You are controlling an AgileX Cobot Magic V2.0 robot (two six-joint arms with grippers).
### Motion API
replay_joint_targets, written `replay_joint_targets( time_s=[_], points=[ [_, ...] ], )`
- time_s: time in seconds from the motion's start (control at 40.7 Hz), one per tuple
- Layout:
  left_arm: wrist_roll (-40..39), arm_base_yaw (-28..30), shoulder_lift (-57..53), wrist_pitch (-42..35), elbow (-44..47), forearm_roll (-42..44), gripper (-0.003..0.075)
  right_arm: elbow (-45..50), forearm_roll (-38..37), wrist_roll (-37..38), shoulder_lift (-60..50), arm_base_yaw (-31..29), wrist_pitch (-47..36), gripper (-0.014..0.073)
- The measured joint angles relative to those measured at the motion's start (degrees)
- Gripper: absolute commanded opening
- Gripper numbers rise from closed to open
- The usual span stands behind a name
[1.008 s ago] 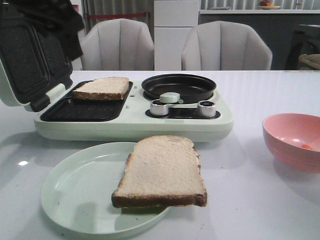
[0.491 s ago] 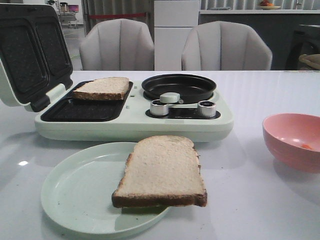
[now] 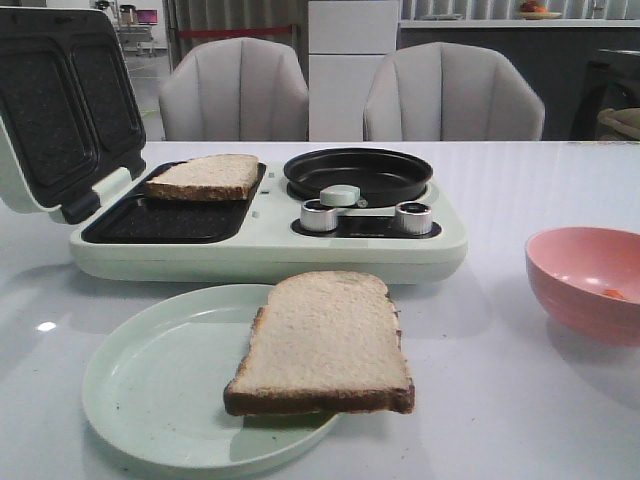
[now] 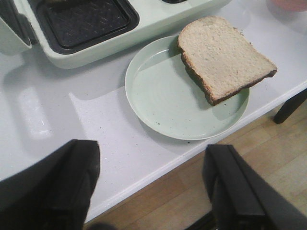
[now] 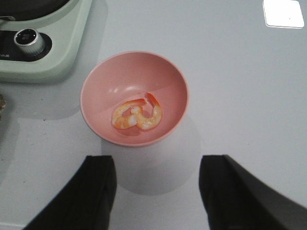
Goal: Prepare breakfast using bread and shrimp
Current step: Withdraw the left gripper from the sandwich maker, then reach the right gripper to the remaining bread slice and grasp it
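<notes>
Take the appliance [image 3: 268, 225] as your landmark. One bread slice [image 3: 203, 176] lies on its left grill tray. Before it, a plate [image 3: 150, 385] carries the second slice [image 3: 325, 342]. To its right sits a bowl [image 3: 575, 275] holding shrimp [image 5: 137, 115].

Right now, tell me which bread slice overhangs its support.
The slice on the plate: one side juts past the green plate. The other slice sits on the grill.

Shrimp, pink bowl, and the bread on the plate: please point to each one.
Shrimp [image 5: 137, 116], right wrist view, middle of the curled bodies.
Pink bowl [image 5: 103, 86], right wrist view, bare inner wall.
Bread [image 3: 325, 340], front view, centre of the top face.
</notes>
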Motion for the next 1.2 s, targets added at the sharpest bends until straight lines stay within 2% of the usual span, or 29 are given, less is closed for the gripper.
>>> replay_joint_targets(
  time_s=[0.197,0.369,0.59,0.885,1.057,1.204],
  points=[
    [0.00,0.00,-0.70,-0.07,0.25,-0.09,0.0510,0.00,2.16,0.00,0.15,0.11,1.03,0.0496],
    [0.00,0.00,-0.70,-0.12,0.25,-0.09,0.0510,0.00,10.65,-3.75,3.47,2.48,4.44,0.0496],
    [0.00,0.00,-0.70,-0.12,0.25,-0.09,0.0510,0.00,23.01,-12.12,10.98,9.62,7.31,0.0496],
    [0.00,0.00,-0.70,-0.12,0.35,-0.09,0.0510,-0.50,36.06,-15.35,25.59,20.96,-2.71,0.0496],
    [0.00,0.00,-0.70,-0.12,0.34,-0.09,0.0510,-5.25,38.53,-15.48,35.72,24.68,-4.32,0.0496],
    [0.00,0.00,-0.70,-0.12,0.34,-0.09,0.0510,-10.17,39.05,-15.60,43.31,25.46,-4.68,0.0496]
  ],
)
